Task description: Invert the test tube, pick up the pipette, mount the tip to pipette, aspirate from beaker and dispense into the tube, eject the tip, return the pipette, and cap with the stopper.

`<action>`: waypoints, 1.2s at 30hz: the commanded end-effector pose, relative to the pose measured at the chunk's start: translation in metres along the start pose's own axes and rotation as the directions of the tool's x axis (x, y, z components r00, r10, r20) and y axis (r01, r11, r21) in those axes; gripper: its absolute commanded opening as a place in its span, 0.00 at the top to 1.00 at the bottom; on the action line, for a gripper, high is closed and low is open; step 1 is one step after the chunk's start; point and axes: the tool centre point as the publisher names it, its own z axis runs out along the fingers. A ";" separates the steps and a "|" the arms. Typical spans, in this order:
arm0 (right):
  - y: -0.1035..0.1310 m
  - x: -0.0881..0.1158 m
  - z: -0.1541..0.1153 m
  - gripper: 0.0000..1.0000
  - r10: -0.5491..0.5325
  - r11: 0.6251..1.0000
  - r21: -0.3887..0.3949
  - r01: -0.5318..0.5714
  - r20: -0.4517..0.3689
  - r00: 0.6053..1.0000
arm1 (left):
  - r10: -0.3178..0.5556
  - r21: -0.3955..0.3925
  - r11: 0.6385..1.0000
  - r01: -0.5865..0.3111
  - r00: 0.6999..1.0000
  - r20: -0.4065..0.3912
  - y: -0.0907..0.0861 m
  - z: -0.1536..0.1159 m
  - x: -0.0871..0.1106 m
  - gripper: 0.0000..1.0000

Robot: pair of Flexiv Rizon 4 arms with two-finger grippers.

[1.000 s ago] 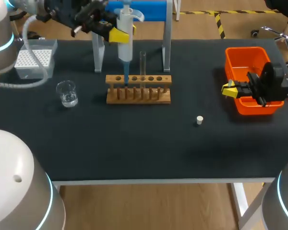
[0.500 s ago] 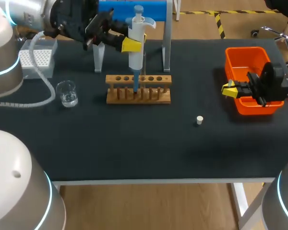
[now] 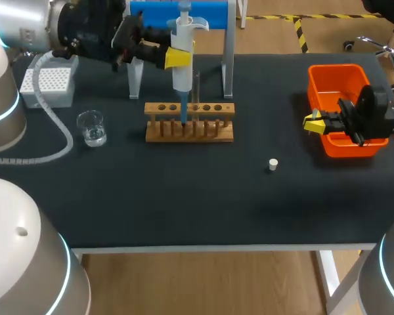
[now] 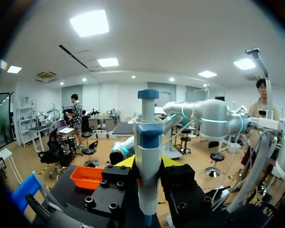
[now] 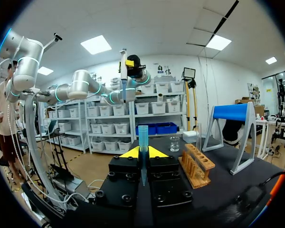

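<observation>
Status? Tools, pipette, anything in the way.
Left tool shut on pipette, its lower end in the air, well above the rack. Right tool by orange bin, shut on blue tip. Nothing blocking.

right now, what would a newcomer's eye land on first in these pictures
The white pipette stands out first, gripped upright in the left tool with its blue end in the air well above the wooden rack at the back middle of the table. Next comes the bright orange bin at the right, with the right tool by it holding a small blue tip.
</observation>
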 end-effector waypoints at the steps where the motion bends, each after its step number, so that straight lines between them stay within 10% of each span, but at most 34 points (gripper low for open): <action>1: 0.000 0.001 0.000 1.00 0.000 1.000 0.002 0.000 0.000 1.000 | -0.002 0.010 1.000 0.001 0.995 0.099 0.004 -0.002 0.008 1.00; 36: 0.000 0.001 0.000 1.00 0.000 1.000 0.002 0.000 0.000 1.000 | -0.006 0.003 1.000 0.006 0.986 0.169 0.007 0.008 0.008 1.00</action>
